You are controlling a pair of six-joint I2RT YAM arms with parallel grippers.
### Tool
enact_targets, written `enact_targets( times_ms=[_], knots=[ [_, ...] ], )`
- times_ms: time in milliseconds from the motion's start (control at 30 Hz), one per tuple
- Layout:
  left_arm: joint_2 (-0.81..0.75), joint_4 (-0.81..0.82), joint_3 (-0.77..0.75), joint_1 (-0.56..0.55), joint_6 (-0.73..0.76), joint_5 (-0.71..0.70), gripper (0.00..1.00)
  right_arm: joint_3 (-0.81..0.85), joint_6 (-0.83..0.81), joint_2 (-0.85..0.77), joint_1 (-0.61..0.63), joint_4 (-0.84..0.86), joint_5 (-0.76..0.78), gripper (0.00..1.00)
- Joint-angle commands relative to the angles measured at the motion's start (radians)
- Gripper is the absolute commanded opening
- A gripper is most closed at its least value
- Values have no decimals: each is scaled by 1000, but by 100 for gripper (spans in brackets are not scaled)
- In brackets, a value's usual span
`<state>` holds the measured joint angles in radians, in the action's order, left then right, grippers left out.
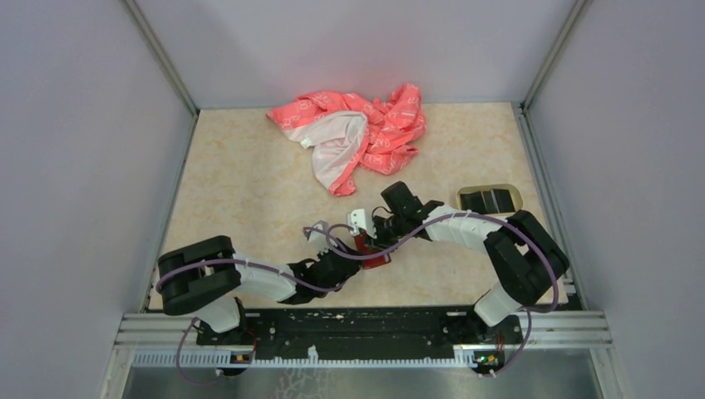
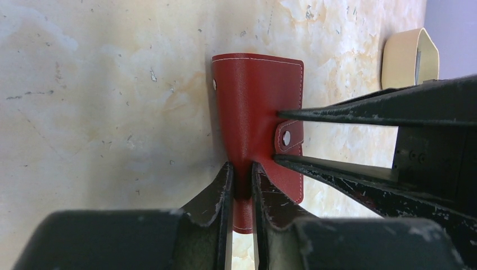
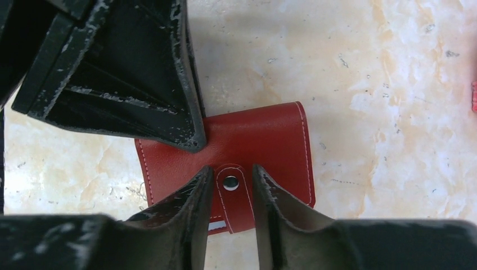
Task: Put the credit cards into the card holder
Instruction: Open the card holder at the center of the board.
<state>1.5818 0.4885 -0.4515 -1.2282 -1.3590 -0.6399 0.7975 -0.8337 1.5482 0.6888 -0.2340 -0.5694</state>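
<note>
The card holder [image 1: 376, 253] lies on the table [image 1: 241, 191], near the front edge, between the two arms. The left gripper [image 2: 242, 169] sits on its folded edge, and the right gripper [image 3: 232, 171] stands around its snap tab [image 3: 233, 202]. The cloth [image 1: 357, 137] lies well behind it. The tray [image 1: 515, 193] stands to the right, with the credit cards [image 1: 486, 200] in it.

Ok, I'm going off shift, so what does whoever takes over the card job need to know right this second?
The left hand is shut on one edge of the holder.
The right hand is open, a finger either side of the snap tab.
The cards lie in the tray at the far right.
Done: nothing yet; the holder is snapped shut.
Left: unsnap it, open it, load the cards.
</note>
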Motion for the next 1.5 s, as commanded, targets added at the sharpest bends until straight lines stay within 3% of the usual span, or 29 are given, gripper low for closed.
enact_targets(
  times_ms=[0, 233, 467, 667, 900, 933, 1033, 1100, 1300, 1467],
  knots=[
    [12, -21, 25, -10, 20, 1, 0, 42, -32, 38, 22, -60, 37, 26],
    [1, -32, 58, -10, -21, -18, 0, 37, -32, -1, 23, -68, 44, 0],
    [-14, -21, 95, -10, -41, -41, 0, -3, -3, -135, -26, -25, -33, 0],
    [-51, 80, 155, -8, -12, -53, 0, -15, 32, -182, -102, -24, -162, 0],
    [-75, 102, 165, 7, 41, -29, 0, 0, 45, -154, -109, -40, -145, 0],
    [-80, 103, 168, 13, 47, -20, 9, 4, 52, -156, -114, -43, -152, 0],
    [-114, 136, 203, 45, 54, 30, 49, 6, 93, -191, -129, -32, -217, 0],
    [-140, 222, 260, 84, 101, 104, 65, 0, 117, -220, -136, -16, -257, 0],
    [-172, 546, 367, 195, 315, 389, 90, -6, 133, -248, -139, -10, -345, 0],
    [-159, 614, 344, 213, 400, 511, 97, -21, 155, -273, -140, 22, -388, 0]
  ],
)
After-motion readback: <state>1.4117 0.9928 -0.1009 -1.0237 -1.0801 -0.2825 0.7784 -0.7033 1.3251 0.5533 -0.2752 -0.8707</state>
